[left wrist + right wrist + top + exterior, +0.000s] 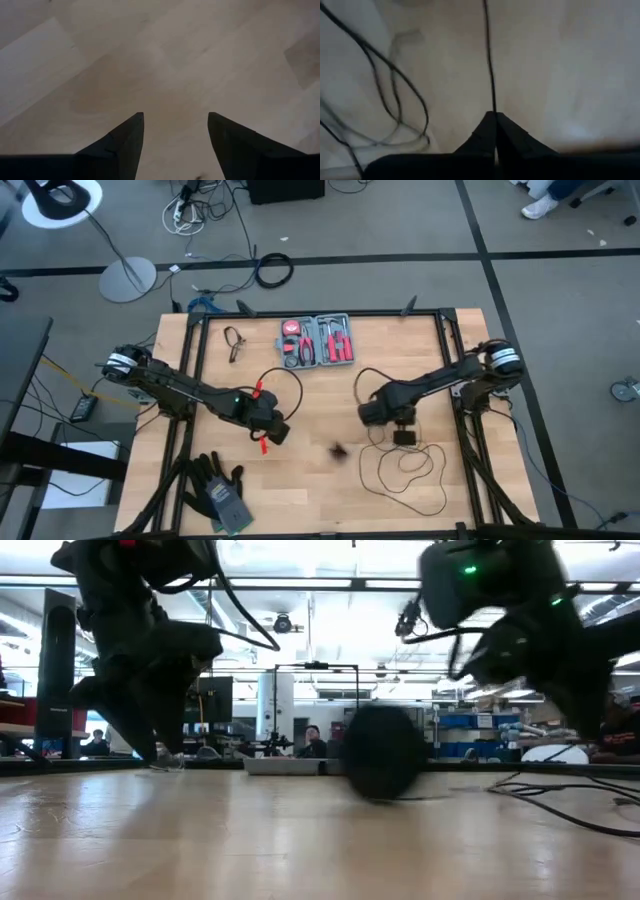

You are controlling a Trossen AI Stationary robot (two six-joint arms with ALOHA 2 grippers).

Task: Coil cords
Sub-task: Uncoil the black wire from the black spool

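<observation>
Thin black wire (pixel 490 70) pinched btwn shut right fingers (pixel 495 131); left fingers (pixel 175 135) wide apart, empty, over pale wood.

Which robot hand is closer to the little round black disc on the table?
Right, narrowly. The right gripper sits just beside the disc, pinching the wire; the left gripper waits open on its other side.

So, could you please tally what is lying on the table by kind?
Black cord with puck: 1
Red tool kit: 1
Pliers: 1
Gloves: 1 pile
Total: 4
</observation>
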